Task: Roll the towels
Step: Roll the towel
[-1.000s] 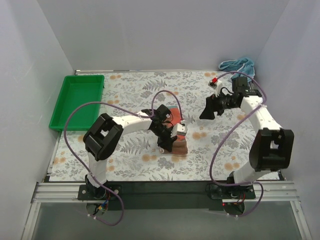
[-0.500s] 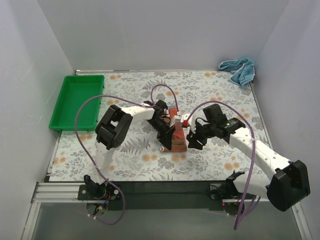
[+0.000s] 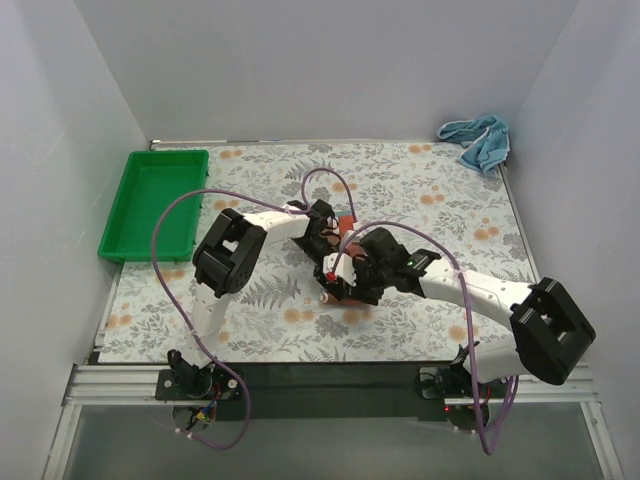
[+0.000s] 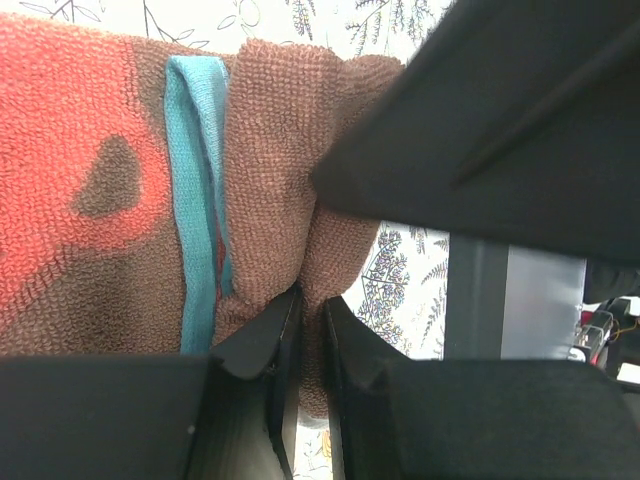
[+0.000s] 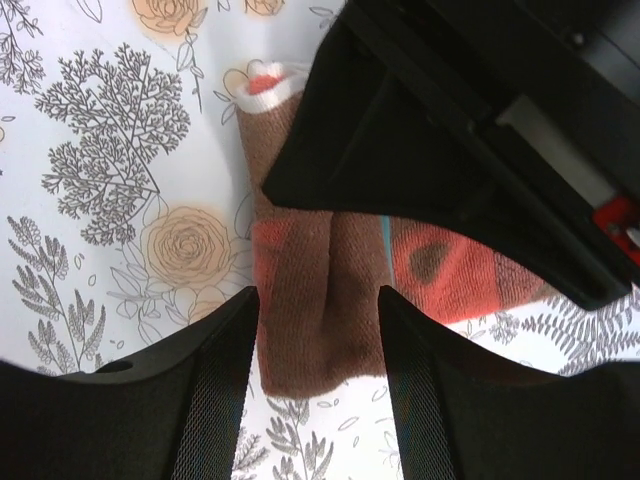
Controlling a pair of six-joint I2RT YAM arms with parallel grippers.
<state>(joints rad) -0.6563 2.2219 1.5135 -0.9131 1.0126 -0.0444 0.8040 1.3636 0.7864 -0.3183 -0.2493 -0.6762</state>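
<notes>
Right end effector [image 5: 318, 297] had swung in from the far right — it straddled the rust-red towel [image 5: 300, 352] on the worktop [image 3: 420, 190], jaws flanking the roll, grip uncertain. Left end effector [image 4: 308, 312] stayed pinched on a fold, anchoring it; blue towel [image 3: 480, 138] lay far right.

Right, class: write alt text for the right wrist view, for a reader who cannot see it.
A thick, folded rust-red and brown towel lies on a floral tablecloth, with the jaws of the right gripper standing either side of it. The black left gripper reaches onto it from the upper right.
</notes>
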